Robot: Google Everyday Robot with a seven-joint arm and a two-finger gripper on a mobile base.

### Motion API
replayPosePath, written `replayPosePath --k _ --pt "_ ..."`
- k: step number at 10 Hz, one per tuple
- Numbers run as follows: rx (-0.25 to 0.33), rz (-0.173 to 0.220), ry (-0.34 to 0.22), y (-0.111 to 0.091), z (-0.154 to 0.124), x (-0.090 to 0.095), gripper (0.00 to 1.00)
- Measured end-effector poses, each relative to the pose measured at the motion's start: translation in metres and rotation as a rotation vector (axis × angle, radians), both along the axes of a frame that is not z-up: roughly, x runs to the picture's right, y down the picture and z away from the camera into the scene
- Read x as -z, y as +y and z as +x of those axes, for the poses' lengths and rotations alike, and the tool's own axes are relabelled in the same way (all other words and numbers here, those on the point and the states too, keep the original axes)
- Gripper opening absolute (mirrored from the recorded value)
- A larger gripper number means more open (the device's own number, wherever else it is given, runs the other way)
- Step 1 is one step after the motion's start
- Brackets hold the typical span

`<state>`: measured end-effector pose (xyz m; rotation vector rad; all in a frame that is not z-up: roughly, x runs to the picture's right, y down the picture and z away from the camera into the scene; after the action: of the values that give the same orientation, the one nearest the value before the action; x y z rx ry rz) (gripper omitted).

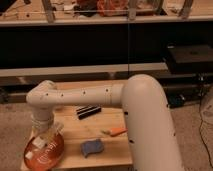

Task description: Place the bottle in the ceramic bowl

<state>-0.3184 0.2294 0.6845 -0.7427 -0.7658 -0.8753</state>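
Gripper (pixel 46 128) hangs low over the ceramic bowl (pixel 56 153), near left on the wooden table (pixel 102 125). Bottle (pixel 44 138) sits tilted just under the gripper, above the bowl's far side, which looks suited to a drop-in. Held or released: cannot tell. Black striped bar (pixel 88 111) and blue pad (pixel 92 147) lie right, apart.

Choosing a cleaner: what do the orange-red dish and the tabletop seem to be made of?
The dish looks like glazed ceramic: it has a glossy surface with faint white lines inside. The tabletop looks like pale wood with a matte finish, and its plank seams show. The gripper hangs over the dish's far side.
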Motion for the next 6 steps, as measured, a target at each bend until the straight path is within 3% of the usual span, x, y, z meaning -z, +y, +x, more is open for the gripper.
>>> replayPosePath --k 1,6 --pt "-0.001 0.001 -0.001 0.005 -0.001 0.004 0.23" --pt "-0.010 -0.014 -0.034 0.033 -0.013 0.025 0.70"
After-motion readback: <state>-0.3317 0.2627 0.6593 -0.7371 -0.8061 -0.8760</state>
